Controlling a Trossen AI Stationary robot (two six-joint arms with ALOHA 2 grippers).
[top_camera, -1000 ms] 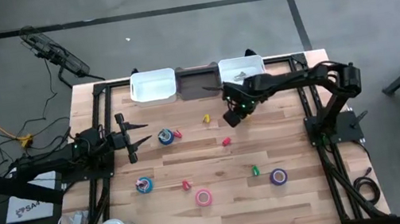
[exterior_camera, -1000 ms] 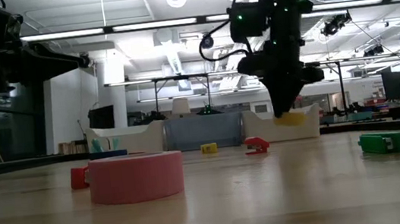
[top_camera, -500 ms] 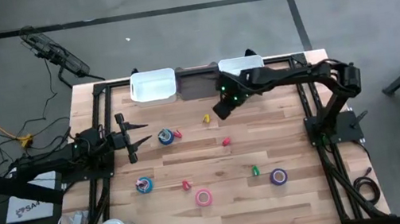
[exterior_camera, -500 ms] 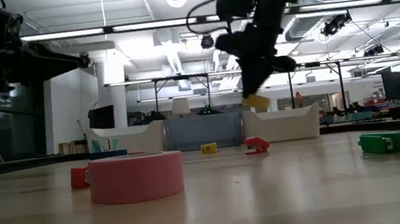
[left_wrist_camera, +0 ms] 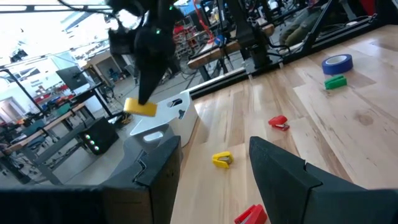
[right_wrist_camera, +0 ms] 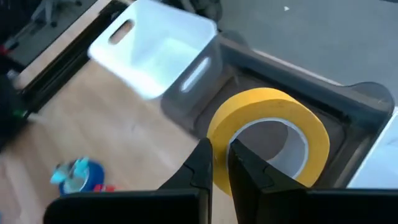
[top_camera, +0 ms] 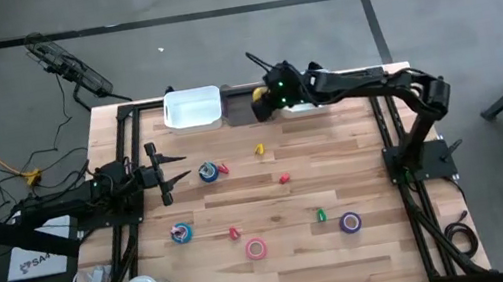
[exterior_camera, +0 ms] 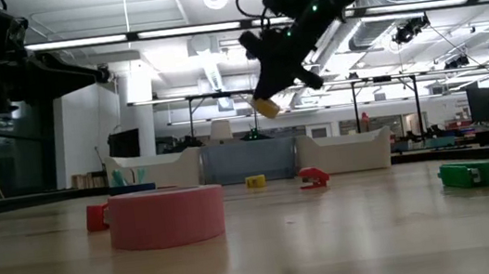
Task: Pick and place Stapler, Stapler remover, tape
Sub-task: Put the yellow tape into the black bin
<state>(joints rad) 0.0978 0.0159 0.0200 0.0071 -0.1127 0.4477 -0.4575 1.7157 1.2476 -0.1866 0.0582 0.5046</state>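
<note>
My right gripper (top_camera: 262,97) is shut on a yellow ring-shaped tape roll (right_wrist_camera: 267,124), held in the air over the grey middle bin (top_camera: 245,112) at the table's far edge. The roll also shows in the low view (exterior_camera: 266,107) and the left wrist view (left_wrist_camera: 140,107). My left gripper (top_camera: 178,169) waits open and empty at the table's left, next to a blue tape roll (top_camera: 208,172). A teal roll (top_camera: 181,233), a pink roll (top_camera: 257,249) and a purple roll (top_camera: 350,223) lie flat on the table. My right gripper holds the yellow roll by its ring wall (right_wrist_camera: 219,138), one finger inside the hole and one outside. The roll is lifted clear, hanging tilted at the fingertips above the grey bin.
A white bin (top_camera: 193,110) stands left of the grey bin and another white bin (top_camera: 313,81) right of it. Small solid pieces lie on the wood: yellow (top_camera: 259,148), red, red (top_camera: 285,178), red (top_camera: 234,233), green (top_camera: 321,215).
My right gripper has risen and gone toward the table's far edge and somewhat left, carrying the yellow roll from in front of the right white bin to above the grey bin. The roll has stayed in the hold, clear of the table.
</note>
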